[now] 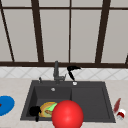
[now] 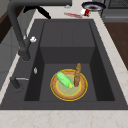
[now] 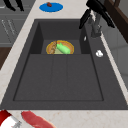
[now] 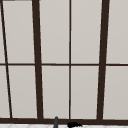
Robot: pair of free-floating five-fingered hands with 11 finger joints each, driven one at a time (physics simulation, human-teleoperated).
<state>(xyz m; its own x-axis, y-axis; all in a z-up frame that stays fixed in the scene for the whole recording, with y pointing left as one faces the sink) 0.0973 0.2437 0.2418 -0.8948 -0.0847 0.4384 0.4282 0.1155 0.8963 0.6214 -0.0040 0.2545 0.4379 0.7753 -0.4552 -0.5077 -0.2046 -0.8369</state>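
**Black hands at a dark sink**

Red ball point(image 1: 67, 115) is blocking your front view, covering part of the plate point(image 1: 45, 107) with the green vegetable point(image 1: 51, 107) in the sink point(image 1: 90, 100). Your left hand point(image 1: 34, 111) is hanging at the plate's left edge; you cannot tell how its fingers are set. Your right hand point(image 1: 72, 70) is hovering just right of the faucet point(image 1: 56, 71), fingers loose and pointing down, gripping nothing. A blue plate point(image 1: 5, 105) is lying on the pale counter at left, a red bottle point(image 1: 117, 107) at right.

From the left side, the plate point(image 2: 69, 85) is sitting in the near basin with the green vegetable point(image 2: 64, 79) and a brown stick point(image 2: 77, 74) on it.

From the right side, the right hand point(image 3: 96, 11) is spreading over the faucet point(image 3: 95, 26).

In the upper view, window bars are crossing pale panes.
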